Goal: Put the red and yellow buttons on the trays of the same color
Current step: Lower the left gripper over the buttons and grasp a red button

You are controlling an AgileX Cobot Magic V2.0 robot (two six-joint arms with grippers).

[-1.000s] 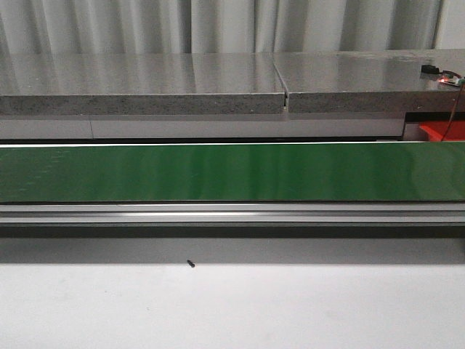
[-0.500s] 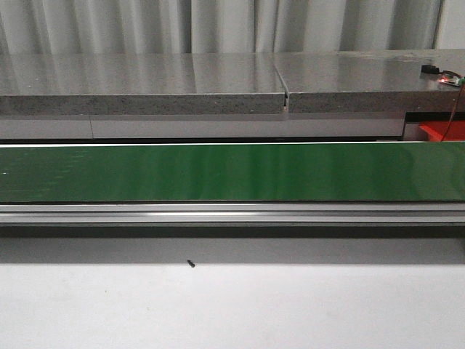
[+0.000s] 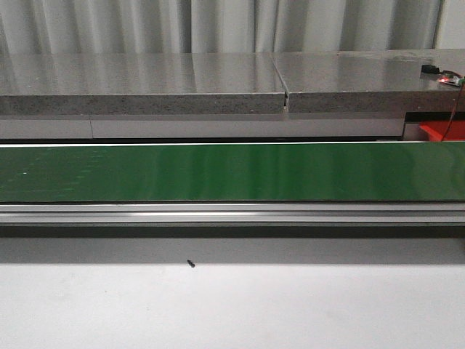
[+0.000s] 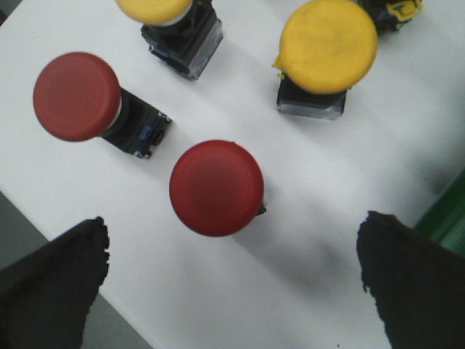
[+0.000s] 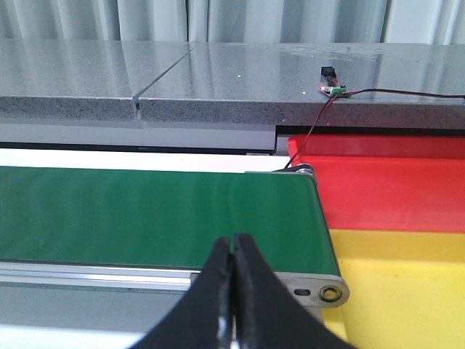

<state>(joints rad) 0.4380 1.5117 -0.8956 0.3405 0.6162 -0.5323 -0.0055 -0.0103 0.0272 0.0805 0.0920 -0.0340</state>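
1. Left gripper (image 4: 232, 283) is seen spread wide in its wrist view, the two dark fingers (image 4: 51, 283) at either side with nothing held between them
2. Between and just beyond those fingers a red button (image 4: 216, 187) is seen standing on the white desk (image 4: 312, 240), its round cap facing the camera, untouched by either finger
3. A second red button (image 4: 77, 95) is seen near the first, tilted so that its dark body shows beside the cap
4. A yellow button (image 4: 328, 45) is seen standing apart from the red ones on a clear-and-dark base; the cap of another yellow button (image 4: 154, 9) is cut off by the picture's edge above its dark body
5. A strip of green is glimpsed at the edge of the desk by one finger
6. Right gripper (image 5: 233, 291) is seen closed to a narrow line, its black fingertips pressed together with nothing between them
7. Beyond it the green belt (image 5: 160, 214) is seen ending at a metal roller frame (image 5: 320, 287)
8. A red tray (image 5: 392, 189) is set just past the belt's end, and a yellow tray (image 5: 407, 283) lies just beside it, nearer the gripper; no buttons are seen on the parts of the trays in view
9. A grey stone counter (image 3: 145, 83) is seen behind the belt, with a small circuit board (image 5: 333, 89) and a wire on it
10. In the front view the belt (image 3: 218, 173) is seen bare, neither gripper appears, and a small dark speck (image 3: 190, 264) lies on the desk in front
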